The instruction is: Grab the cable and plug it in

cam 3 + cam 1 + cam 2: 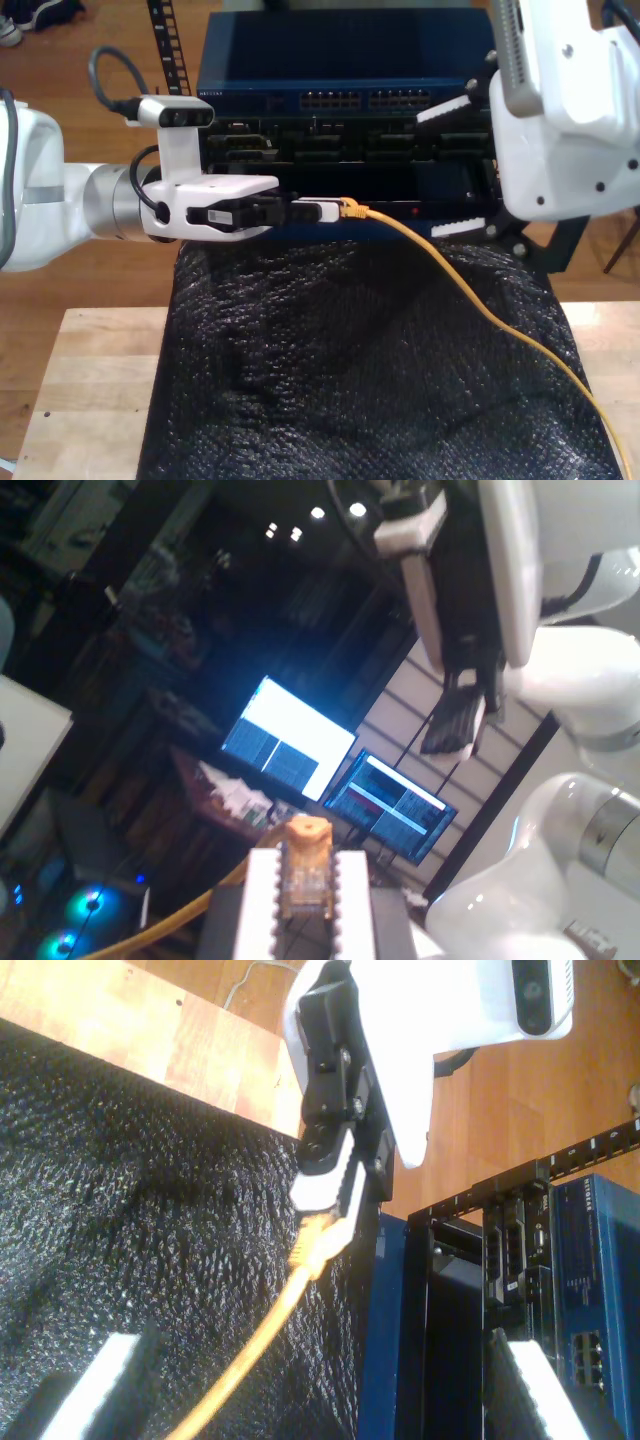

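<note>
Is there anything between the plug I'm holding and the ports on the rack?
Nothing visible blocks it. My first tool is shut on the cable just behind its plug, which sits right in front of the rack's dark face. My second tool hangs open toward the exterior view's right, clear of that gap.

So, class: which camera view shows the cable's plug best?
The first wrist view: the clear plug sits close up between my first gripper fingers. The exterior view shows it small at that gripper's tip; the second wrist view shows it from the side.
</note>
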